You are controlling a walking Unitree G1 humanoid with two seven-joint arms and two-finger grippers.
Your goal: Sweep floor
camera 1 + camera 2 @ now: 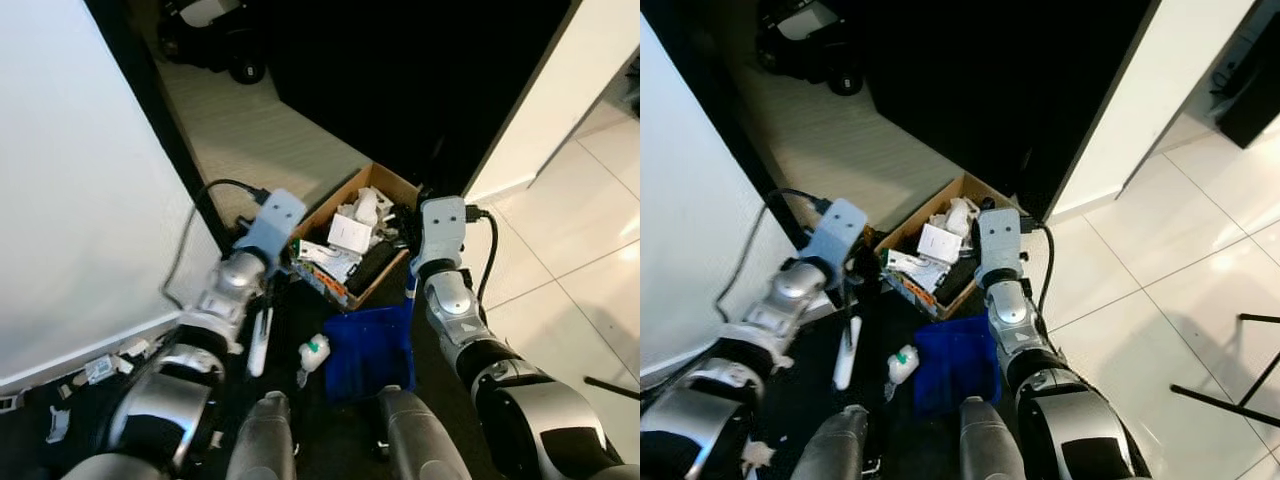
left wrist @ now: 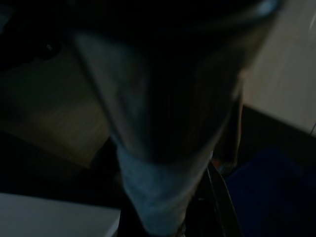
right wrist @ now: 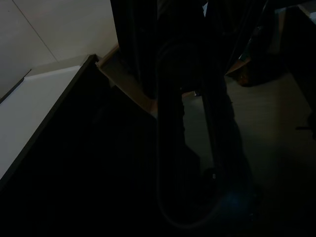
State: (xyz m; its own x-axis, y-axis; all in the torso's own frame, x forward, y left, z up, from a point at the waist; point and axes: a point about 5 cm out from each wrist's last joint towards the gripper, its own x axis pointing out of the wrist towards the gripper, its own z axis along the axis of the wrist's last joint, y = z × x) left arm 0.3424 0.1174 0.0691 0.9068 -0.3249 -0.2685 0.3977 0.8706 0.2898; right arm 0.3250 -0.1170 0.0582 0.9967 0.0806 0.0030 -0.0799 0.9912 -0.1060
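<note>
Showing cardboard box (image 1: 352, 243), blue dustpan (image 1: 368, 350); labels unreadable.

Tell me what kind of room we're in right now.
Probably a home corridor or utility corner: glossy white floor tiles, a dark doorway, and a cardboard box of rubbish beside a blue dustpan.

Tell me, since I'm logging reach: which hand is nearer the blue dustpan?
Right. The right hand is at the blue dustpan's upper corner; the left hand is off to its side, holding a white handle.
</note>
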